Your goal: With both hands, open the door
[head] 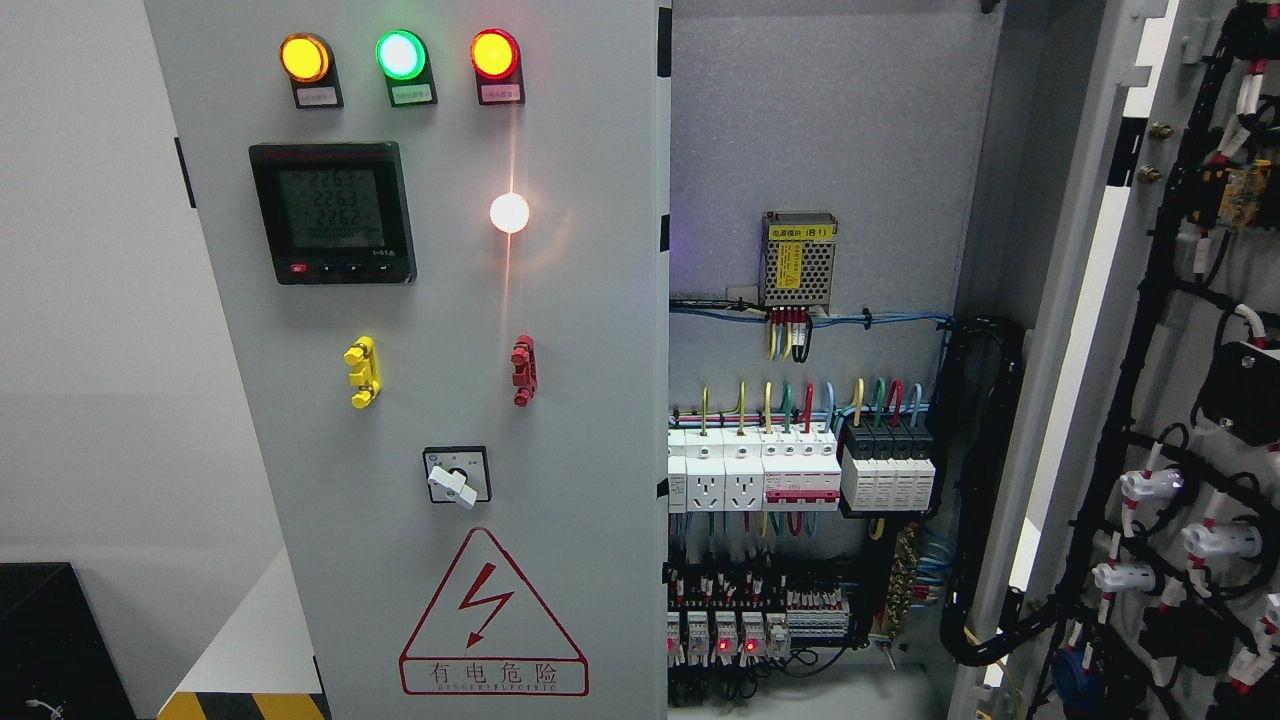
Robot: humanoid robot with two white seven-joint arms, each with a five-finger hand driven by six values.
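Neither robot hand shows in the head view, so their state cannot be told. The cabinet's right door [1150, 400] stands swung wide open at the right edge, its inner face strung with black cable looms [1130, 480]. The left door [560, 400] is closed, carrying four lit lamps [400, 55], a meter [332, 212] and a warning triangle [492, 620]. Between the doors, breakers [760, 470] and wiring fill the cabinet interior [850, 130]
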